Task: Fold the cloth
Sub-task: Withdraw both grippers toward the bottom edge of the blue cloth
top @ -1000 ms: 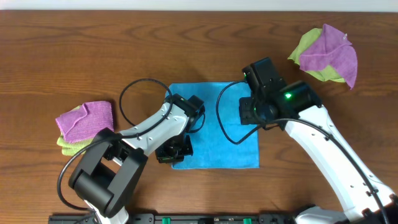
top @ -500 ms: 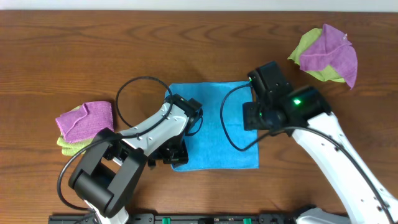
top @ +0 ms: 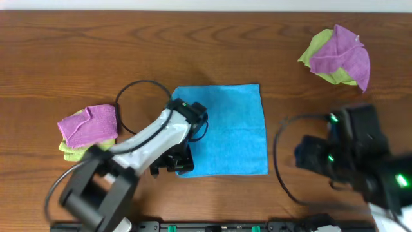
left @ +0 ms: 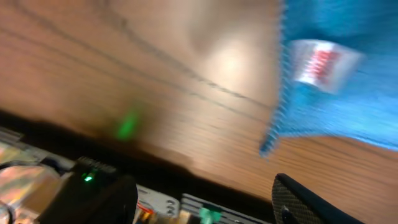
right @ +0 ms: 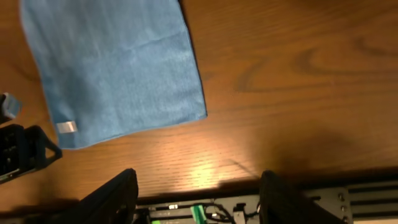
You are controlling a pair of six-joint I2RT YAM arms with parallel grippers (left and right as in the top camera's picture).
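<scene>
My left arm reaches from the near edge out over the desk, and the left claw is down at the near-left corner of the blue cloth. The left wrist view is blurred, but its two dark fingers stand wide apart with only bare wood between them, so that claw is spread and holds nothing. The cloth's corner, with its white tag, lies just ahead of it. My right arm is raised high over the near-right of the desk, well apart from the cloth and smeared in the overhead view. The right claw is spread as well, gripping nothing, with the cloth's near corner up ahead. The blue cloth lies flat and unfolded in the middle of the desk. A folded pink and green pile sits to its left, and a crumpled purple and green heap sits at the far right.
</scene>
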